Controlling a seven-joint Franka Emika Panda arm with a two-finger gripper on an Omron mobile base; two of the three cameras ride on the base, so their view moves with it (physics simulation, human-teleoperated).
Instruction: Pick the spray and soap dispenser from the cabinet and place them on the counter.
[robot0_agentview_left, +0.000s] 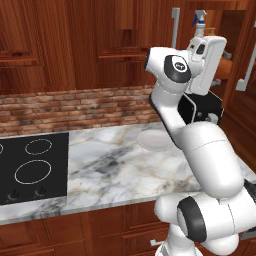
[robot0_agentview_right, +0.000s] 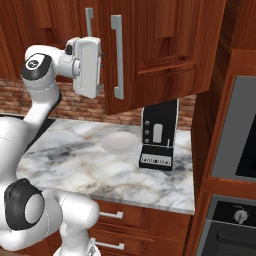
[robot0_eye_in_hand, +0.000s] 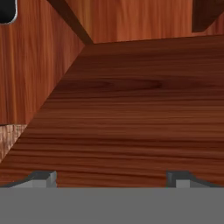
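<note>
Spray (robot0_agentview_left: 200, 20) is seen standing inside the open cabinet (robot0_agentview_right: 165, 45), only its blue-and-white trigger top being visible above the robot's wrist in the left base view; its body is hidden behind the arm. The soap dispenser cannot be made out. Hand (robot0_eye_in_hand: 111, 177) is held up at the cabinet opening, tips spread wide apart with nothing between them; the inner face of the open cabinet door is seen ahead of the tips in the hand view. The cabinet door stands swung out, its silver bar handle (robot0_agentview_right: 117, 57) just beside the wrist in the right base view. Below the cabinet, the marble worktop (robot0_agentview_right: 90, 165) carries a pale round plate (robot0_agentview_right: 120, 142) and a black coffee machine (robot0_agentview_right: 160, 135) beside it. A black cooktop (robot0_agentview_left: 32, 167) is set into the worktop, well apart from the cabinet.
</note>
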